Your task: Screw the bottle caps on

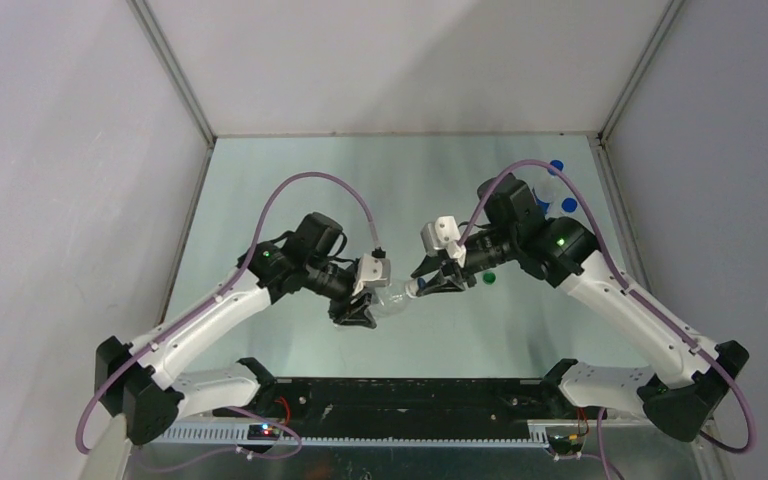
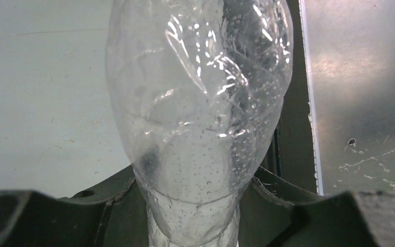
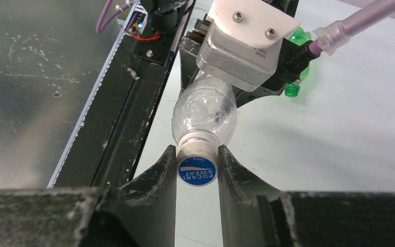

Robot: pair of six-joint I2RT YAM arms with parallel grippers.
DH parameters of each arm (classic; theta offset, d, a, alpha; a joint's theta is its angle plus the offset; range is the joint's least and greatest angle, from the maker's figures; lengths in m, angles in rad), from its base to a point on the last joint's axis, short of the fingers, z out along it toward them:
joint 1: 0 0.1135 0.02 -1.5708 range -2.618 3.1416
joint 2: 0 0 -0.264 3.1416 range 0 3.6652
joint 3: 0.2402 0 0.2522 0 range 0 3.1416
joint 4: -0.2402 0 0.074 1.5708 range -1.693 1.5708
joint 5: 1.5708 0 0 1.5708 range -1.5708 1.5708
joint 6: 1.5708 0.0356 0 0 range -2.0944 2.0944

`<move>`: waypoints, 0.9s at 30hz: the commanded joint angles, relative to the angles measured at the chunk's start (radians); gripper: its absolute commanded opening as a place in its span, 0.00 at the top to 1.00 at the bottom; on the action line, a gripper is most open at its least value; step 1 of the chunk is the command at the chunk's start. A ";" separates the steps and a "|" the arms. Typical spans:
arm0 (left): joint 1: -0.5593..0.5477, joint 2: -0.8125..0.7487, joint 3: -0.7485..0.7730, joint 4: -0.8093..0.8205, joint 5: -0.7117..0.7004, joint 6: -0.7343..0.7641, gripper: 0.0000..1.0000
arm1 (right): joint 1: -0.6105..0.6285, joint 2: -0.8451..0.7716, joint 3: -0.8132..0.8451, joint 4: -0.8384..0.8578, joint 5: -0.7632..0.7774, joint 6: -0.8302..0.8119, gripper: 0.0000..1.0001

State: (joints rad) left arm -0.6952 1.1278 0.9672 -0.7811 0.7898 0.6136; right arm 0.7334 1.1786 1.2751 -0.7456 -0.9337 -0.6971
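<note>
The clear bottle (image 1: 392,300) hangs on its side above the table between the two arms. My left gripper (image 1: 357,312) is shut on its body, and in the left wrist view the bottle (image 2: 195,103) fills the frame with the left gripper (image 2: 195,221) clamped round its lower end. A white cap (image 3: 197,163) with a blue printed top sits on the bottle's (image 3: 204,110) neck. My right gripper (image 3: 197,150) is shut on that cap, one finger on each side. A dark green cap (image 1: 488,278) lies on the table under the right arm. The green bottle (image 3: 292,90) shows behind the left wrist, its neck uncapped.
Blue-capped bottles (image 1: 560,185) stand at the table's back right, behind the right arm. A black rail (image 3: 128,103) runs along the near edge of the table. The table's metal frame (image 1: 600,150) bounds it on the right.
</note>
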 commanded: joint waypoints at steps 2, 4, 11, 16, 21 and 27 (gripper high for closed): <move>-0.032 -0.005 0.062 0.141 0.083 0.001 1.00 | 0.034 0.051 0.032 -0.030 -0.025 -0.039 0.92; -0.035 -0.018 0.040 0.206 0.054 -0.042 1.00 | 0.036 0.059 0.032 -0.011 -0.019 -0.008 0.94; -0.043 -0.122 -0.074 0.477 -0.117 -0.170 1.00 | 0.034 0.089 0.033 0.035 0.026 0.151 0.99; -0.075 -0.163 -0.143 0.607 -0.303 -0.210 1.00 | 0.016 0.118 0.033 0.092 0.097 0.369 1.00; -0.139 -0.201 -0.211 0.781 -0.537 -0.231 1.00 | 0.001 0.138 0.029 0.152 0.221 0.617 1.00; -0.226 -0.213 -0.280 1.004 -0.755 -0.265 1.00 | -0.005 0.143 0.006 0.194 0.461 0.993 1.00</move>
State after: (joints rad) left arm -0.8486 0.9508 0.6624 -0.2424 0.1936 0.3946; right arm 0.7074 1.2869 1.2972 -0.6224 -0.6155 -0.0216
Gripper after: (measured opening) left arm 0.523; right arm 0.306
